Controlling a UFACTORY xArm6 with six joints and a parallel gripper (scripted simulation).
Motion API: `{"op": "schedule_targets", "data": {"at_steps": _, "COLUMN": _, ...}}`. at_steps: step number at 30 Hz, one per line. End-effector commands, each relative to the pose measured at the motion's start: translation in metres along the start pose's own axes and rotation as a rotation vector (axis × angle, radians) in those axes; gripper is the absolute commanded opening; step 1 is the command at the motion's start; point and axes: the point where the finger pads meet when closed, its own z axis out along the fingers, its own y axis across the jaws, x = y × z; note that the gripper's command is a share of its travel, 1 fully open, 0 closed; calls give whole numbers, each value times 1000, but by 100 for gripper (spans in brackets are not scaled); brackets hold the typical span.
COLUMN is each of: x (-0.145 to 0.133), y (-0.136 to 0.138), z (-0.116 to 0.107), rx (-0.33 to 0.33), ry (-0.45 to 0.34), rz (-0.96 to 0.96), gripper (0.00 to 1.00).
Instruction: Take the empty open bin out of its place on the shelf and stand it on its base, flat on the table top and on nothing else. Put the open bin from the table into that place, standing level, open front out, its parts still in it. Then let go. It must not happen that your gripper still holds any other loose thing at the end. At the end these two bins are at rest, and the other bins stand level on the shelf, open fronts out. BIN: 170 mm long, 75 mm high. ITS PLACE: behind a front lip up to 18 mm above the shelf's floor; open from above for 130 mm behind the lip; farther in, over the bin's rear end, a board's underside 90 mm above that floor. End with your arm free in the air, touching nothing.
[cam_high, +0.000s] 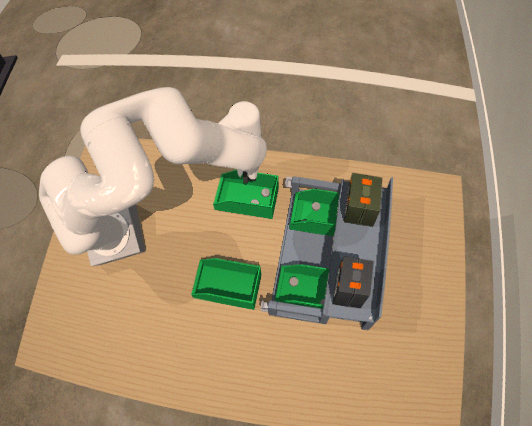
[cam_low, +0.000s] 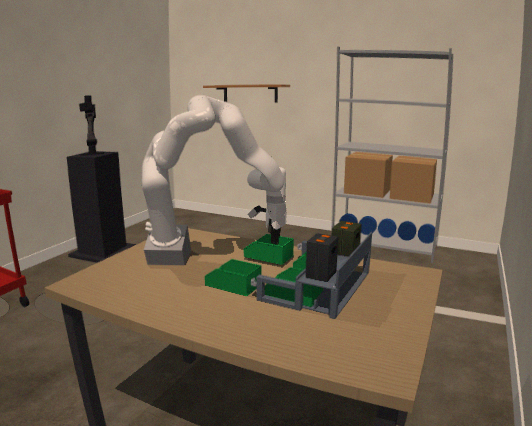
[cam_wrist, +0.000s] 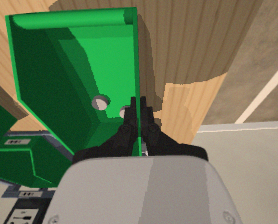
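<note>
A green open bin (cam_high: 246, 194) with two grey round parts (cam_high: 265, 191) sits on the table top left of the grey shelf (cam_high: 332, 247). My gripper (cam_high: 246, 177) stands upright over the bin's far wall. In the wrist view the fingers are shut on that thin wall of the bin (cam_wrist: 75, 90), one finger inside and one outside. An empty green bin (cam_high: 226, 282) stands on the table nearer the front. The shelf's middle place (cam_high: 307, 248) is vacant. In the side view the gripper (cam_low: 274, 235) reaches down into the bin (cam_low: 268, 250).
Two green bins (cam_high: 314, 210) (cam_high: 300, 285), each with a grey part, stand in the shelf's outer places. Two dark boxes with orange marks (cam_high: 365, 198) (cam_high: 354, 282) sit on the shelf's upper board. The arm's base (cam_high: 112, 245) stands at the table's left.
</note>
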Motion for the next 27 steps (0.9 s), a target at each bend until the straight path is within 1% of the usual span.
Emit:
{"op": "schedule_targets", "data": {"at_steps": 1, "x": -1, "y": 1, "z": -12, "rx": -2, "ry": -2, "rz": 0, "gripper": 0}}
{"op": "schedule_targets", "data": {"at_steps": 4, "x": -1, "y": 1, "z": -14, "rx": -2, "ry": -2, "rz": 0, "gripper": 0}}
{"op": "schedule_targets", "data": {"at_steps": 19, "x": -1, "y": 0, "z": -14, "rx": -2, "ry": -2, "rz": 0, "gripper": 0}}
{"op": "schedule_targets", "data": {"at_steps": 23, "x": 0, "y": -12, "z": -14, "rx": -2, "ry": -2, "rz": 1, "gripper": 0}}
{"op": "schedule_targets", "data": {"at_steps": 27, "x": 2, "y": -36, "z": -13, "rx": -2, "ry": -2, "rz": 1, "gripper": 0}}
